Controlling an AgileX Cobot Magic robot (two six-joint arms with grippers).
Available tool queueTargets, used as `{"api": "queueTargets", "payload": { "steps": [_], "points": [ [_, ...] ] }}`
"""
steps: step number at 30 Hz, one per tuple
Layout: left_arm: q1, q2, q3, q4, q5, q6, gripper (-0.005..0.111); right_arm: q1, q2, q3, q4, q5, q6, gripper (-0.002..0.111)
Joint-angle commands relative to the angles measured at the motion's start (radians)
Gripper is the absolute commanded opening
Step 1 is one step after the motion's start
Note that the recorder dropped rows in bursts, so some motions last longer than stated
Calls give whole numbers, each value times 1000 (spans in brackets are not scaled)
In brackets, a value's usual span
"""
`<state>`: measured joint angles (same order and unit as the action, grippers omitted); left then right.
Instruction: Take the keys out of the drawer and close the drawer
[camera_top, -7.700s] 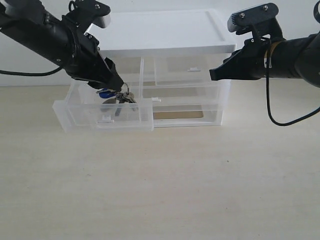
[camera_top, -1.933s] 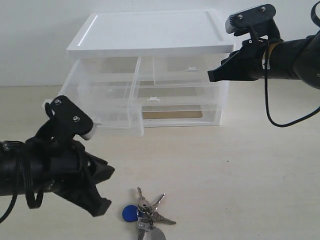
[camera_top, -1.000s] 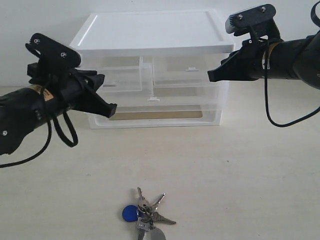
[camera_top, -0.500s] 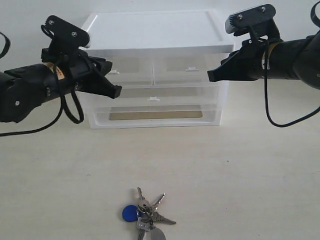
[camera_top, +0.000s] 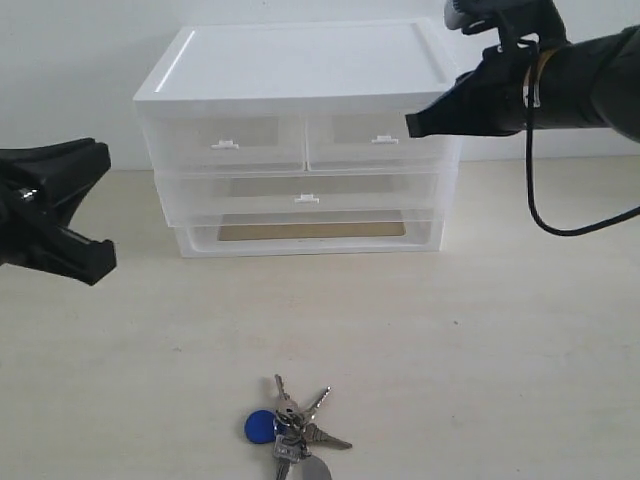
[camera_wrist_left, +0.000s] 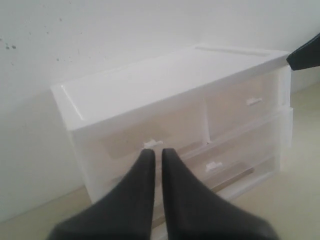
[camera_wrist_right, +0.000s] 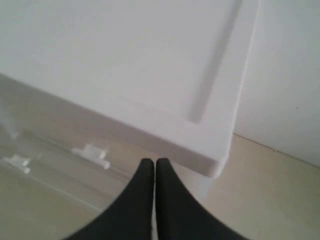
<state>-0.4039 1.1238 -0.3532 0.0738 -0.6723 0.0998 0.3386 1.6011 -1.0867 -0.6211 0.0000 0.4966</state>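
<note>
Silver keys (camera_top: 288, 435) lie before the shut drawer (camera_top: 225, 132), left fingers (camera_wrist_left: 141, 172) and right fingers (camera_wrist_right: 144, 176) pressed together: likely reach for the keys next.

white-topped drawer unit (camera_top: 300, 62) on beige table (camera_top: 500, 350)

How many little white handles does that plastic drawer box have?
3: one on the upper left drawer, one on the upper right drawer, one on the wide drawer beneath them. I see no others.
</note>
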Motion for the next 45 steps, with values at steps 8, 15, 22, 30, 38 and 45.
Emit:
{"api": "queueTargets", "payload": {
  "steps": [8,15,22,30,38,45],
  "points": [
    [3,-373,31,-14,226,-48,4,153,-294,171,9,18,-34,0],
    [3,-659,31,15,364,-215,4,347,-437,237,115,385,-70,0],
    [3,-865,71,21,380,-254,4,563,-346,239,491,448,-451,0],
    [3,-983,136,21,304,-257,4,638,-68,239,836,457,-730,0],
    [3,-983,138,21,304,-257,4,638,159,234,1079,200,-1020,1],
    [3,-963,138,21,299,-257,4,604,250,162,1068,174,-1025,71]
  ]
}}
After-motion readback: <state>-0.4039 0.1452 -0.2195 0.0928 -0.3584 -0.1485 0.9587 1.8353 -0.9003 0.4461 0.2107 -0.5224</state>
